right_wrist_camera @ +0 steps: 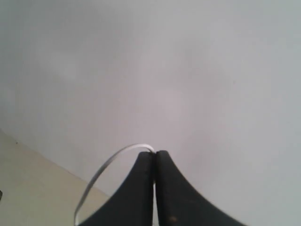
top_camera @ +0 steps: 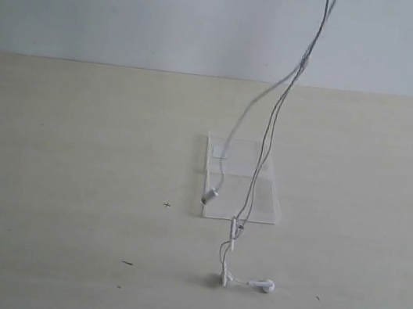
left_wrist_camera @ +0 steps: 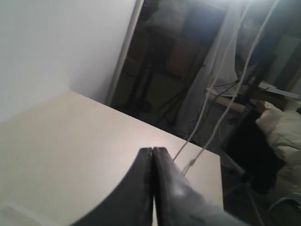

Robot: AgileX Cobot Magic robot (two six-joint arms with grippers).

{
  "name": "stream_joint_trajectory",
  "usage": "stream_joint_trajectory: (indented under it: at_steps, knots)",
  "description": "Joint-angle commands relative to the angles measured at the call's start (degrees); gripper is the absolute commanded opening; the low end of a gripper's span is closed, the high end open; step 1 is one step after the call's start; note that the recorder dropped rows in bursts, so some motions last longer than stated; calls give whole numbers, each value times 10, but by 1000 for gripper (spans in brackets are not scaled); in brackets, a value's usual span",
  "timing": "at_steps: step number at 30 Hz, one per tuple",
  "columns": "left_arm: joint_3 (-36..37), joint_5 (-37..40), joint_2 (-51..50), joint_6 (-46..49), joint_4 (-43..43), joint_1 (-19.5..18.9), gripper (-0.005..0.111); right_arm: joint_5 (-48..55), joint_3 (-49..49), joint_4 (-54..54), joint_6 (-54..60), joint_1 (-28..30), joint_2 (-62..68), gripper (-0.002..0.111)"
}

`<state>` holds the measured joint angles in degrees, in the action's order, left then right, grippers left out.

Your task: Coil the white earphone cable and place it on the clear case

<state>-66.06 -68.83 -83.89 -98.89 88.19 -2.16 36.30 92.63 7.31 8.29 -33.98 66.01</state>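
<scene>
The white earphone cable (top_camera: 305, 60) hangs from above the top edge of the exterior view down to the table. Its plug end (top_camera: 208, 196) dangles over the clear case (top_camera: 263, 205). The inline remote (top_camera: 235, 229) and the earbuds (top_camera: 267, 286) reach the table in front of the case. Neither gripper shows in the exterior view. In the right wrist view my right gripper (right_wrist_camera: 154, 152) is shut on the cable (right_wrist_camera: 107, 162), which arcs out from its tips. My left gripper (left_wrist_camera: 153, 149) is shut with nothing between its fingers; two cable strands (left_wrist_camera: 192, 162) hang beyond it.
The pale tabletop (top_camera: 67, 179) runs back to a white wall (top_camera: 136, 8). In the left wrist view the table's far edge (left_wrist_camera: 141, 117) gives way to dark stands and clutter (left_wrist_camera: 263, 80) beyond it.
</scene>
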Motion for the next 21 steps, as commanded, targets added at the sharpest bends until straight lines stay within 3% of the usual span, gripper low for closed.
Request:
stream_joint_trajectory:
  at_steps: [1, 5, 11, 15, 21]
  knots:
    - [-5, -11, -50, 0, -2, 25, 0, 50, 4, 18, -9, 0, 0, 0]
    - [-5, -11, -91, 0, -22, 44, 0, 47, 4, 18, -10, 0, 0, 0]
    - [-5, -10, -134, 22, -30, 123, 6, 43, 4, 16, -10, 0, 0, 0]
    - [-5, 32, -140, 31, -36, 174, 33, 44, 4, 19, -10, 0, 0, 0]
    - [-5, 94, -140, 60, -84, 203, 92, 45, 4, 71, -64, 0, 0, 0]
